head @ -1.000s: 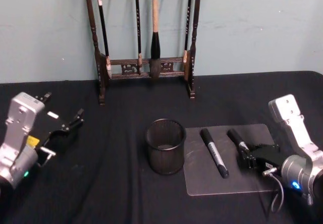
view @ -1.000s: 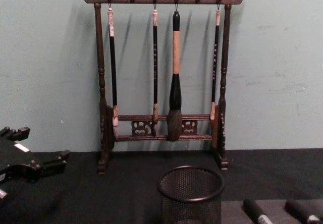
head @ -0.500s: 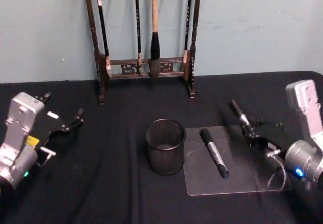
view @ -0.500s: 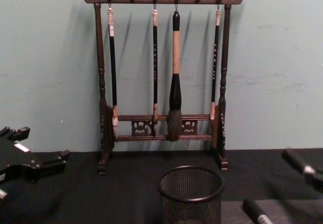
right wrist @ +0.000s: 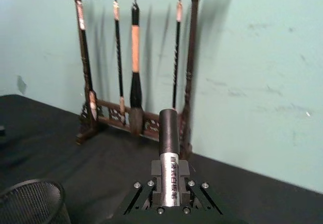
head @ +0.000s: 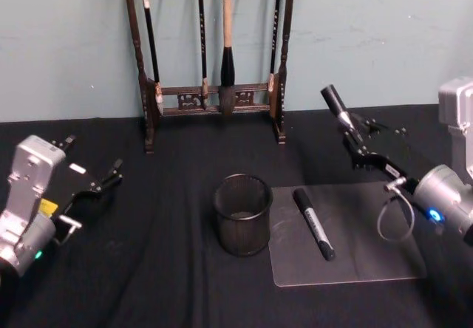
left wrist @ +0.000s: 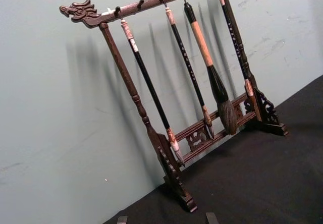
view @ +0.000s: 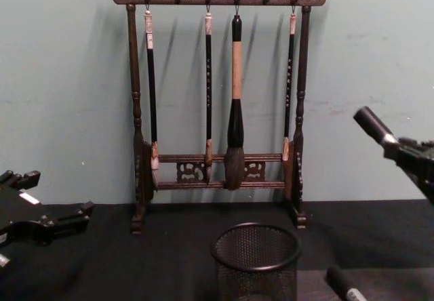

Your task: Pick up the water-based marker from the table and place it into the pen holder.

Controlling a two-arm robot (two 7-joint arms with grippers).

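My right gripper (head: 357,143) is shut on a black water-based marker (head: 337,108) with a silver band, holding it in the air to the right of the pen holder (head: 242,213), cap end tilted up and back. The held marker (right wrist: 169,156) stands between the fingers in the right wrist view and also rises at the right edge of the chest view (view: 373,126). A second black marker (head: 313,222) lies on the greyer mat (head: 346,239) beside the mesh cup (view: 256,260). My left gripper (head: 94,188) is open, parked at the left over the black table (head: 162,269).
A tall dark wooden rack (head: 214,99) hung with several calligraphy brushes stands at the back against the wall, behind the cup (right wrist: 30,201). The same rack (left wrist: 202,98) appears in the left wrist view.
My right gripper has lifted the marker off the mat and carried it upward and back, tilting its cap end up. The second marker and the left arm have stayed put.
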